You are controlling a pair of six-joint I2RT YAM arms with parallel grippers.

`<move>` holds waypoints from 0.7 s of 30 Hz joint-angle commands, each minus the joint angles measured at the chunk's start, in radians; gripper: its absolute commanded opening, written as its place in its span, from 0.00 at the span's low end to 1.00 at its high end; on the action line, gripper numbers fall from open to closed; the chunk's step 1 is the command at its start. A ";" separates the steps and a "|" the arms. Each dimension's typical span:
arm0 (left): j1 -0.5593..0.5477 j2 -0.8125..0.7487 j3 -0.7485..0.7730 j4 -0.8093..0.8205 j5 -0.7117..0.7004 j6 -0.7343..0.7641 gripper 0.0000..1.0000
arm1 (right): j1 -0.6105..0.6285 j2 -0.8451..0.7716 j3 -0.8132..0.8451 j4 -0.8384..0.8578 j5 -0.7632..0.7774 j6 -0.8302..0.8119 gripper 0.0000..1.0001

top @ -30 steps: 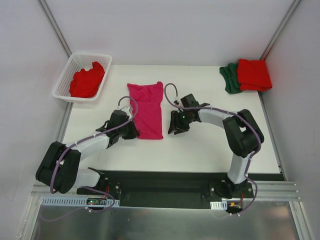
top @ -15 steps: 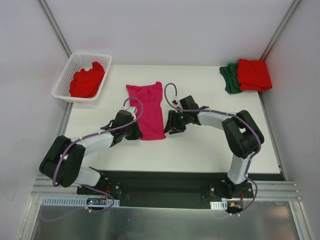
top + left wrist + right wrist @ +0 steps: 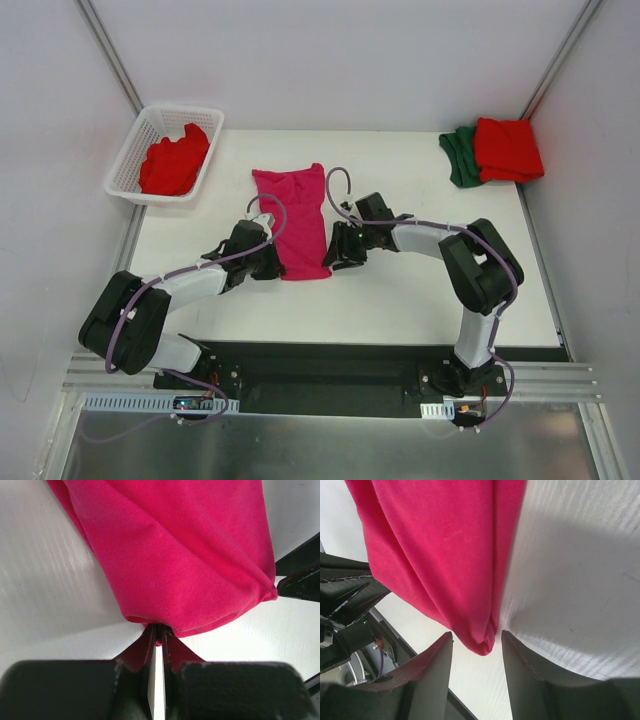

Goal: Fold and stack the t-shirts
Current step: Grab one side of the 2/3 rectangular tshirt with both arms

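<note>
Basket (image 3: 126, 168) holds red shirt (image 3: 172, 166); left jaws pinch pink shirt (image 3: 296, 215), right jaws part-open

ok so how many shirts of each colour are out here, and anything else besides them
magenta-pink cloth t-shirt: 1
bright red cloth t-shirts: 2
dark green cloth t-shirt: 1
white plastic lattice basket: 1
total: 5

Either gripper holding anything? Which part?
Left gripper is shut on the pink shirt, pinching its near left corner. Right gripper holds nothing: open around the near right corner.
</note>
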 commanded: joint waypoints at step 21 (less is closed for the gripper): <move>-0.009 -0.006 -0.002 0.005 -0.027 -0.014 0.00 | 0.077 -0.027 -0.028 0.016 -0.012 0.025 0.01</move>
